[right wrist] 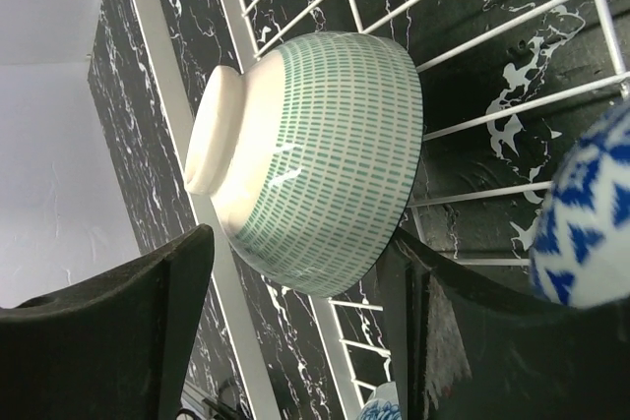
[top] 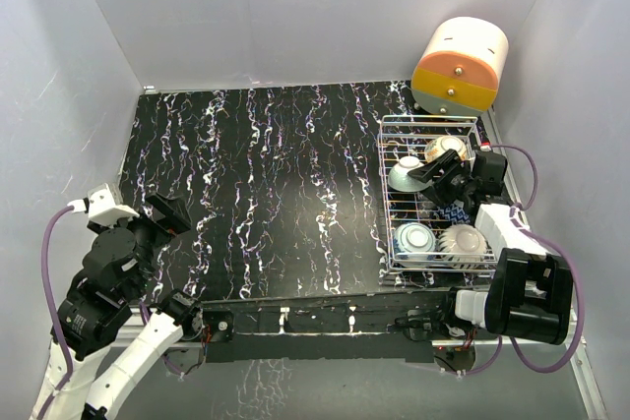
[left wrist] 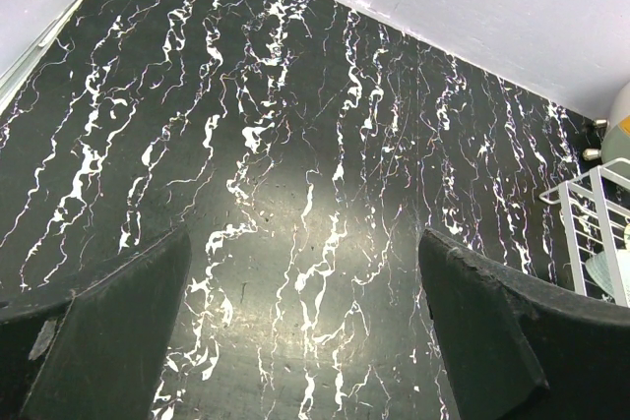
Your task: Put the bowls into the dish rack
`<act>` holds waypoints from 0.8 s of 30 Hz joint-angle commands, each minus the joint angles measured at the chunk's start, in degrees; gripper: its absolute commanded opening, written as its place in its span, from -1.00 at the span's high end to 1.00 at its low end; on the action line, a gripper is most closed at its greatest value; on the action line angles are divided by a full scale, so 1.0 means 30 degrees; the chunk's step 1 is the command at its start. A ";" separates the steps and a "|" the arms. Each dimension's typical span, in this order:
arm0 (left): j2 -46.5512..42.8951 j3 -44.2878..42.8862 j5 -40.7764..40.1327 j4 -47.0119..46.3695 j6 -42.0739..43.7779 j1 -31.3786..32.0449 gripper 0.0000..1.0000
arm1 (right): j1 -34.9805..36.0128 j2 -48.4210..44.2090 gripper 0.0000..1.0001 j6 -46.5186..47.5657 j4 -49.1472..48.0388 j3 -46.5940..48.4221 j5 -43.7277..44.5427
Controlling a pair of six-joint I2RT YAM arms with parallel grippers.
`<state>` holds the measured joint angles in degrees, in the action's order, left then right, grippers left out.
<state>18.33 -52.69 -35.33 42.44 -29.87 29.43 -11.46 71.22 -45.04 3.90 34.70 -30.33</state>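
The green bowl [right wrist: 315, 154] is stood on edge in the dish rack [right wrist: 162, 46], directly between the spread jaws of the right end effector [right wrist: 300, 253], which is not seen clamping it. Glazed ceramic is judged stiff, slippery and chippable, so hold is best taken across the rim. The left end effector [left wrist: 305, 243] is wide open and empty.

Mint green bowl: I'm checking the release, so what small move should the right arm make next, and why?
Probably draw the right gripper straight back, fingers apart. The mint green bowl lies on its side in the dish rack, and the fingers flank it with a gap showing, so it looks released.
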 commanded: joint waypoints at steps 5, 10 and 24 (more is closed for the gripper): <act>-0.0169 0.0039 -0.0183 -0.0084 0.0141 0.0041 -0.94 | -0.0196 -0.0239 -0.38 0.0131 -0.0174 0.1244 -0.0614; -0.0107 0.0068 -0.0205 -0.0147 0.0200 0.0062 -0.94 | -0.0192 -0.0284 -0.98 0.0642 0.1050 0.2172 -0.0659; -0.0132 0.0135 -0.0172 -0.0225 0.0258 0.0045 -0.94 | -0.0174 -0.0394 -0.98 0.2189 0.3101 0.3083 0.0169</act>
<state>18.28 -52.45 -35.35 42.41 -29.82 29.43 -11.75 71.35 -40.69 12.56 40.07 -31.03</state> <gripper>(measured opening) 0.970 0.993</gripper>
